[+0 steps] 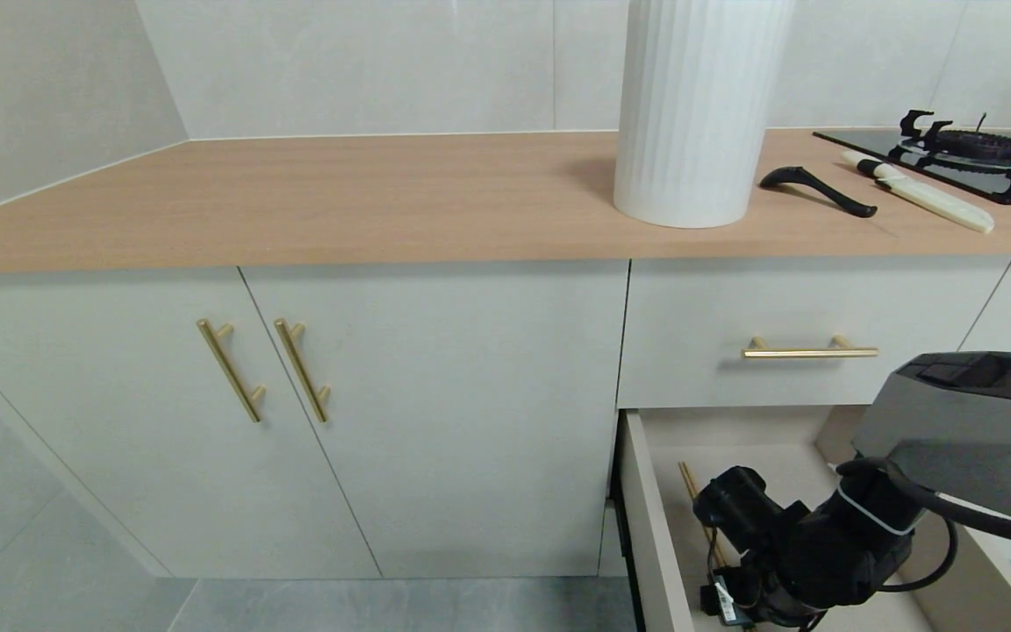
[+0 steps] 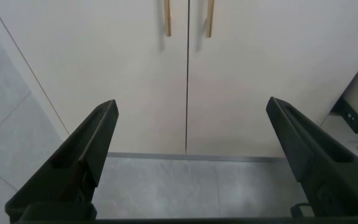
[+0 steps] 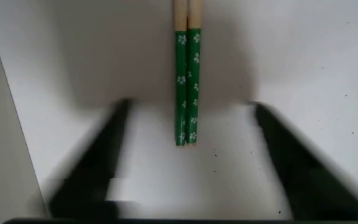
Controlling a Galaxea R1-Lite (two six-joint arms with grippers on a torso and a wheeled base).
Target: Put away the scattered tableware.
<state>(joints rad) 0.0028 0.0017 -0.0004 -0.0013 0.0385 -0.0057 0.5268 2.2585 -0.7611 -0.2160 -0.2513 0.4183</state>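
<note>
**Right tool open over the chopsticks in the drawer**

My right tool (image 3: 188,107) is down inside the open drawer (image 1: 646,518), which stands out from the cabinet at the lower right, under a closed drawer with a brass bar handle (image 1: 809,352). The tool is spread wide and grips nothing. The chopsticks (image 3: 187,81) lie side by side on the pale drawer floor, and their green, flower-dotted ends reach in between my two fingers without touching either. From the head view they show as a thin wooden line (image 1: 691,487) near the drawer's left wall, just left of my right arm (image 1: 808,549).

My left tool (image 2: 191,106) is also wide open and empty. It is held low in front of the double cabinet doors (image 2: 247,81), with grey floor below.

Up on the counter (image 1: 339,193), towards the right, stands a tall white ribbed vessel (image 1: 690,114). To its right lie a black curved utensil (image 1: 817,189) and a knife with a cream handle (image 1: 918,193). Both are well apart from the drawer. The gas hob (image 1: 971,149) sits at the far right.
</note>
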